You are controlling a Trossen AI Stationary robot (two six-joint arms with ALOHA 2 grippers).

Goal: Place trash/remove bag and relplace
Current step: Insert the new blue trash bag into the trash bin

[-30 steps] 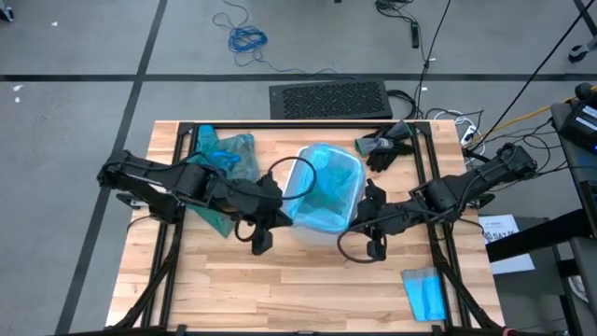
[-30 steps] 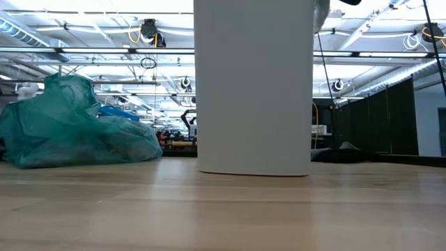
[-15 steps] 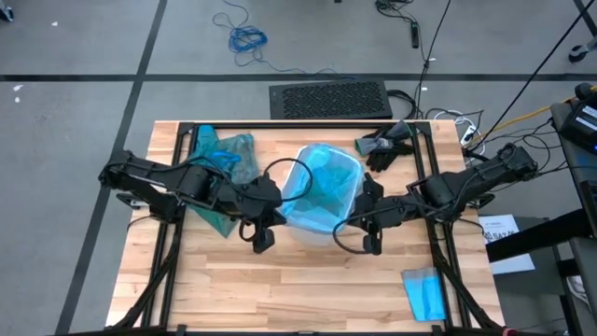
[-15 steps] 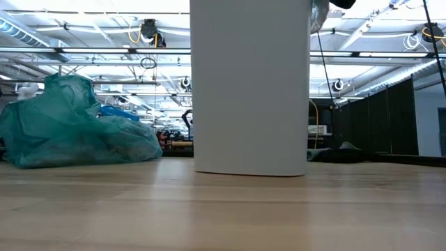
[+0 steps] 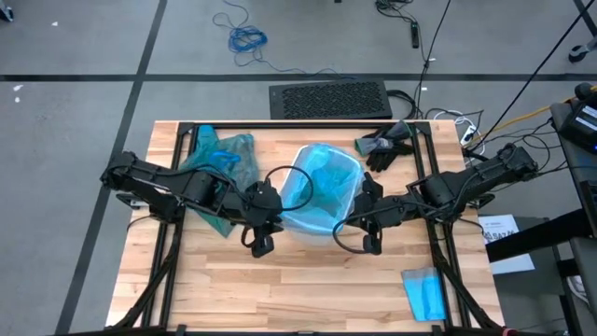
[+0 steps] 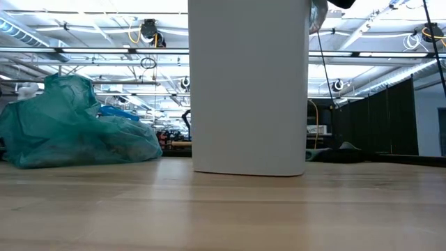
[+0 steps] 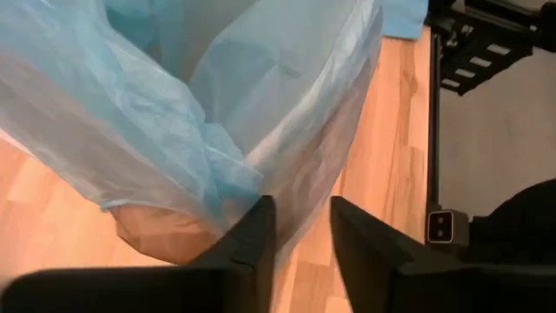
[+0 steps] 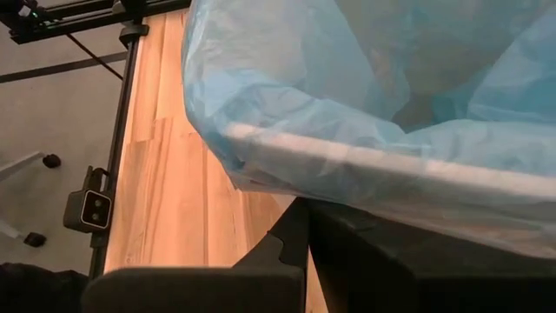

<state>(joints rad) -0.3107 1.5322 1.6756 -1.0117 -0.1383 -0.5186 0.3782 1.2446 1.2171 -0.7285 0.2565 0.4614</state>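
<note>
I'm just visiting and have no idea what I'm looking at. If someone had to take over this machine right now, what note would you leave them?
Left gripper: fingers apart, at the left edge of the white bin, with the pale blue liner hanging just ahead of them.
Right gripper: shut, at the bin's right rim, against the liner draped over it.
Old teal bag: already out, lying on the table behind the left arm.
Done: old bag removed, new liner in the bin and folded over the right rim.
Left: finish seating the liner around the rim. A folded blue sheet lies at the table's front right corner.
</note>
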